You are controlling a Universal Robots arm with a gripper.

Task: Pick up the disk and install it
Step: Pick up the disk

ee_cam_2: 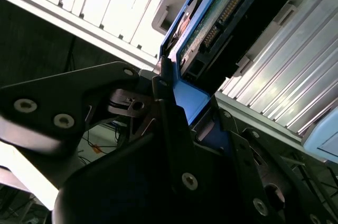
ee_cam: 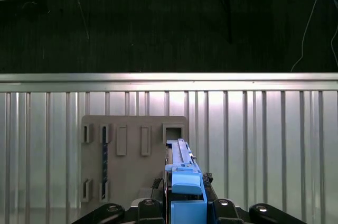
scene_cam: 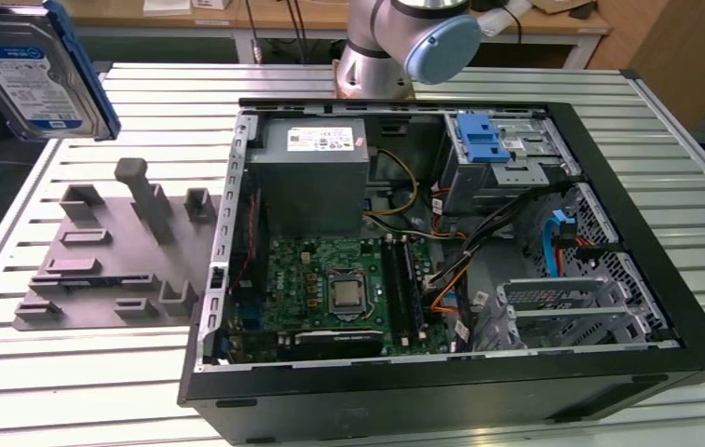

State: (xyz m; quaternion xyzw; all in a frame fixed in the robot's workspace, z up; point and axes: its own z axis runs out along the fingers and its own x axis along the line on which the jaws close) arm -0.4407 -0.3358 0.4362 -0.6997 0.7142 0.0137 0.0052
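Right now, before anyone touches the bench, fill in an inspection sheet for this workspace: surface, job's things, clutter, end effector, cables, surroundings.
Surface: slatted metal table carrying an open computer case.
Job's things: the disk, in its blue bracket, held raised outside the case; the drive cage with a blue latch sits inside the case.
Clutter: grey fixture plate beside the case, on the exterior view's left.
Grippers: end effector shut on the disk's blue bracket.
Cables: loose wires and a blue cable inside the case.
Surroundings: wooden furniture behind the table; dark floor.
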